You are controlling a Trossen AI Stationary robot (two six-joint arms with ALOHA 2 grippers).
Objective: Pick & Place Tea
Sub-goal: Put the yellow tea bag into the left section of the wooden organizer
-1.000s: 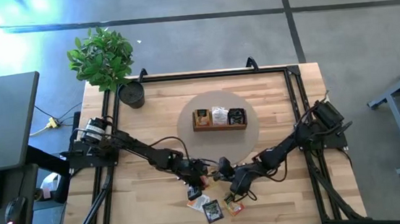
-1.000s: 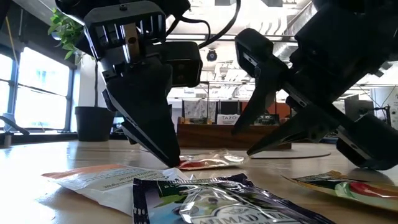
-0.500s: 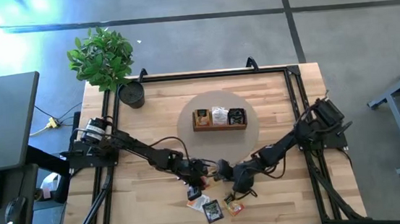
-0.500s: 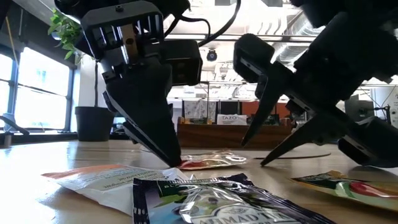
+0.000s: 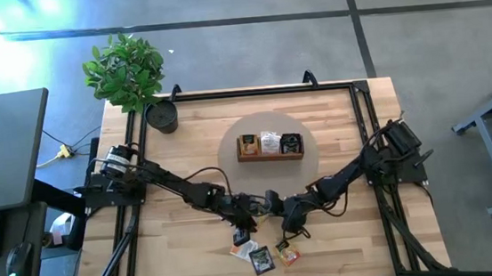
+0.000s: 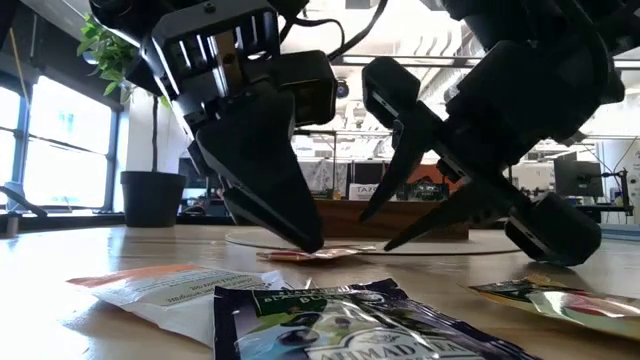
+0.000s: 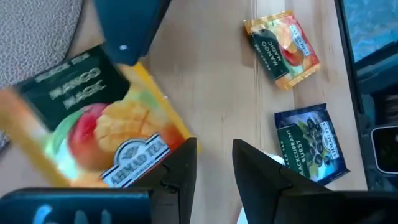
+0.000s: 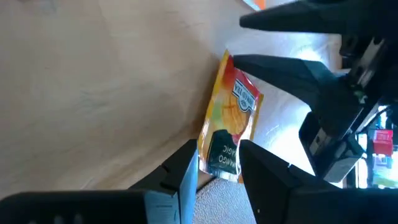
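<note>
High view: the left gripper (image 5: 251, 211) and right gripper (image 5: 281, 213) are seen meeting at lower centre of the light wooden table (image 5: 192, 134). 3 flat tea packets (image 5: 262, 257) lie below them. A long wooden tray (image 5: 270, 156) holding packets sits on a round grey mat (image 5: 309, 164) at centre.

Low view: a yellow-orange mango tea packet (image 6: 320, 254) is seen low over the table at centre, between both sets of dark fingers. A dark blue foil packet (image 6: 340, 325) fills the lower foreground.

Left wrist view: the mango packet (image 7: 93, 127) fills the left of frame, its edge at 1 left finger (image 7: 180, 165); a grip cannot be told.

Right wrist view: the right fingers (image 8: 183, 168) are parted around the mango packet's (image 8: 230, 127) lower edge; the left gripper (image 8: 273, 40) stands parted at upper right.
</note>
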